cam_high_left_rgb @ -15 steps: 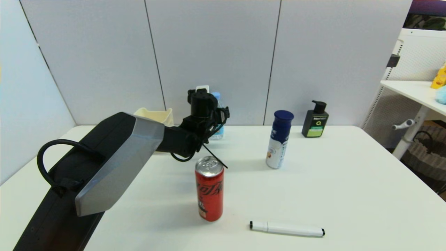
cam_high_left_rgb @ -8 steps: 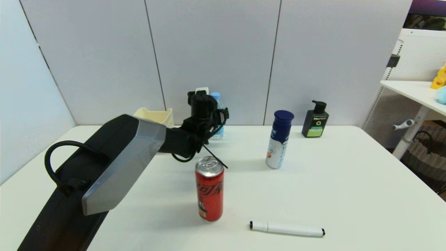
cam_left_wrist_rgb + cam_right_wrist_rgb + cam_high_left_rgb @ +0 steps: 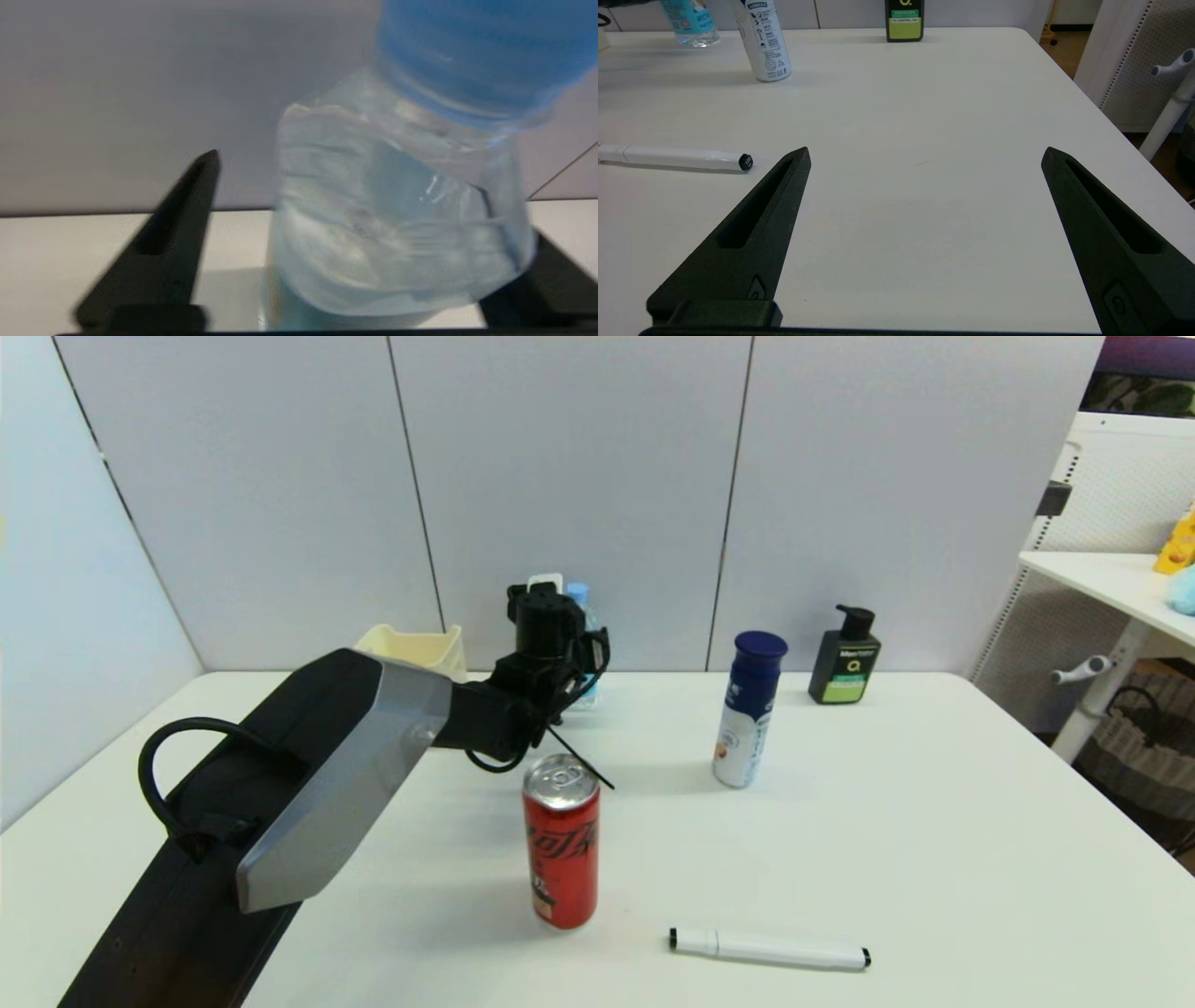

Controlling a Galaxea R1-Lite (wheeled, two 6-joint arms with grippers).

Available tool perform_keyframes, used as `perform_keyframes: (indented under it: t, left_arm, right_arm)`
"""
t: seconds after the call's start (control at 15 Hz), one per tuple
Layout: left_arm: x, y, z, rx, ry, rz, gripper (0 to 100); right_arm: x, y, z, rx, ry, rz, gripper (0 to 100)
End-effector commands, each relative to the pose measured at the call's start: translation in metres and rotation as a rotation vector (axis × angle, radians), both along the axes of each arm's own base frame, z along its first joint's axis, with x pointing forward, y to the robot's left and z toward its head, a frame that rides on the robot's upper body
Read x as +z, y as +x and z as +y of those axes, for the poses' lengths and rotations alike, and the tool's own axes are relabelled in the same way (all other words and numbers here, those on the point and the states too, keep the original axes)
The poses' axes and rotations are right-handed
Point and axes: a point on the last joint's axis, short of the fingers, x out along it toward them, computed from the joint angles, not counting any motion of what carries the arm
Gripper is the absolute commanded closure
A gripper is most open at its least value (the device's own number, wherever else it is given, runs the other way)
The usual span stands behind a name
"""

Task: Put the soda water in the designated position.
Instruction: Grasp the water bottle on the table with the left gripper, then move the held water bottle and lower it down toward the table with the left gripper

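Left gripper [image 3: 369, 233]: reached to the far side of the worktop [image 3: 934, 859], fingers spread, one on either flank of the bottle; no squeeze visible.
Soda water [image 3: 397, 205]: standing between the left fingers, close in, near the back wall; in the wrist view one finger shows a gap to it, the other sits right at its side.
Long axis: looks upright, light blue cap on top, base on the worktop; it reads tilted only in the wrist view.
Bearing: straight ahead of the left gripper, already inside its span. Judgement: next comes closing across the body, then lifting.
Right gripper [image 3: 924, 158]: parked low over the near right worktop, fingers wide, nothing between them; bottle well apart from it.
Nearer arm: left, clearly.
Neighbours: cream tub [image 3: 415, 647] beside the left arm; red can [image 3: 560, 840] behind the gripper, nearer the robot.
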Motion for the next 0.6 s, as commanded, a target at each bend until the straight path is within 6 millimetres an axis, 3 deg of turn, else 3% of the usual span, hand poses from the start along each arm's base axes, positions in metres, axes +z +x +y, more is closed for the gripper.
perform_keyframes:
  t: [0.07,0.4,0.53,0.6]
  left_arm:
    - [-0.006,0.003,-0.001,0.001,-0.001,0.001,100]
    - [-0.009,0.004,-0.002,-0.002,0.002,0.006,100]
    - [0.002,0.002,-0.001,-0.002,-0.005,-0.012,100]
    - [0.021,-0.002,0.002,-0.002,-0.015,-0.035,100]
  right_arm:
    - [0.000,0.000,0.000,0.001,0.000,0.001,0]
    - [0.000,0.000,0.000,-0.001,0.000,0.001,0]
    - [0.000,0.000,0.000,0.001,0.000,0.001,0]
    - [0.000,0.000,0.000,-0.001,0.000,0.001,0]
